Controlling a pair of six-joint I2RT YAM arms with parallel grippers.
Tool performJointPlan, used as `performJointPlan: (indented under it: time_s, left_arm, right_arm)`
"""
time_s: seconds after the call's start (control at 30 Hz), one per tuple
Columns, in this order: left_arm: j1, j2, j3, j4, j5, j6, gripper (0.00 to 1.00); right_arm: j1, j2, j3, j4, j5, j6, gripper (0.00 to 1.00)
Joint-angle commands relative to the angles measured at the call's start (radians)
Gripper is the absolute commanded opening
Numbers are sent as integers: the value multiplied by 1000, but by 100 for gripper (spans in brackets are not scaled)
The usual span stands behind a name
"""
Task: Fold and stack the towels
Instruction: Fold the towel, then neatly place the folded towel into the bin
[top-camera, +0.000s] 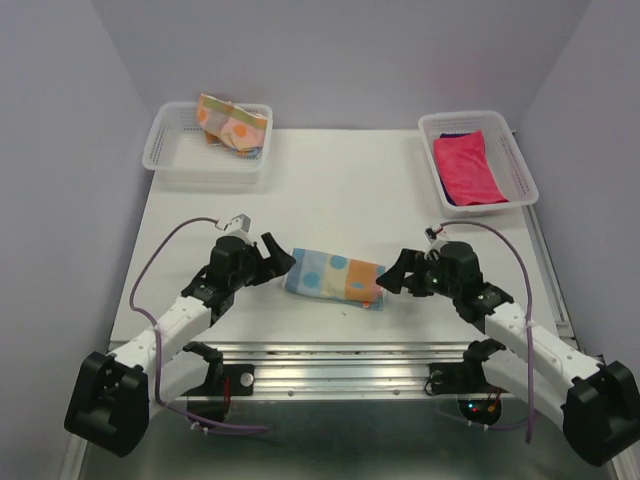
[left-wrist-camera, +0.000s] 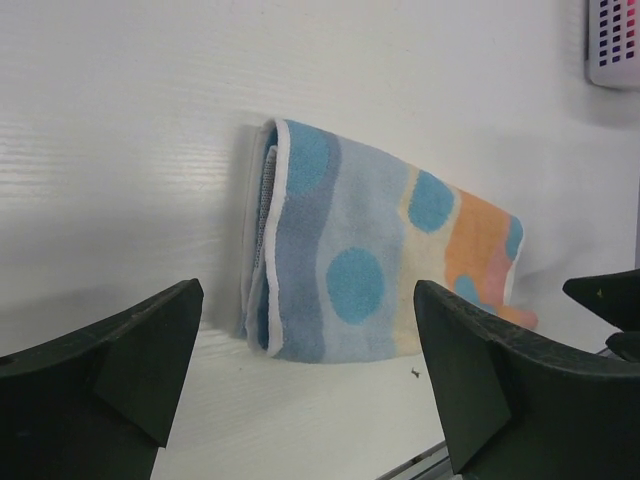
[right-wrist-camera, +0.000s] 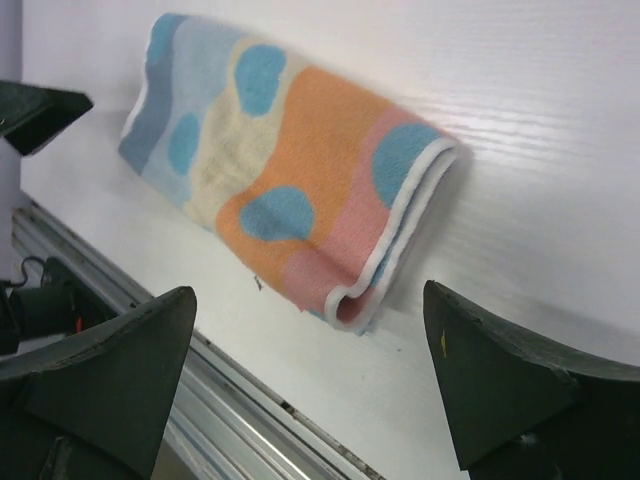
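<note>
The left tool (top-camera: 283, 256) is hanging released, jaws spread wide, just beside the left end of the folded light-blue dotted towel (top-camera: 335, 277). The right tool (top-camera: 392, 276) is sitting equally spread at that towel's orange-pink end, and neither is gripping anything. The white surface (top-camera: 340, 190) is carrying everything. At its far corners, well apart from both arms, the left white mesh basket (top-camera: 165, 150) is holding a crumpled orange-patterned towel (top-camera: 232, 122). The right white mesh basket (top-camera: 522, 170) is holding a bright pink towel (top-camera: 468, 167) lying over a dark purple towel (top-camera: 450, 137).
</note>
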Motion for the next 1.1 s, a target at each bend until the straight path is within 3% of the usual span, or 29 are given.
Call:
performJointPlan:
  time_s: [0.0, 0.33, 0.47, 0.63, 0.87, 0.9, 1.07]
  left_arm:
    - [-5, 17, 52, -11, -37, 30, 99]
    - [-5, 34, 57, -22, -63, 40, 99]
    - [-5, 40, 51, -22, -73, 44, 99]
    - [-5, 46, 52, -22, -74, 45, 99]
    - [-5, 46, 49, -22, -82, 47, 99]
    - [-5, 46, 49, -21, -82, 47, 99]
    - [-5, 51, 49, -19, -86, 47, 99]
  right_arm:
    - [11, 77, 95, -58, 220, 102, 100]
    - [175, 380, 206, -39, 505, 185, 99]
    - [220, 442, 212, -63, 586, 223, 90]
    - [287, 525, 236, -127, 666, 261, 60]
    - [348, 530, 226, -194, 711, 303, 35]
    - [348, 530, 226, -194, 714, 303, 34]
    - [362, 517, 216, -214, 721, 280, 9]
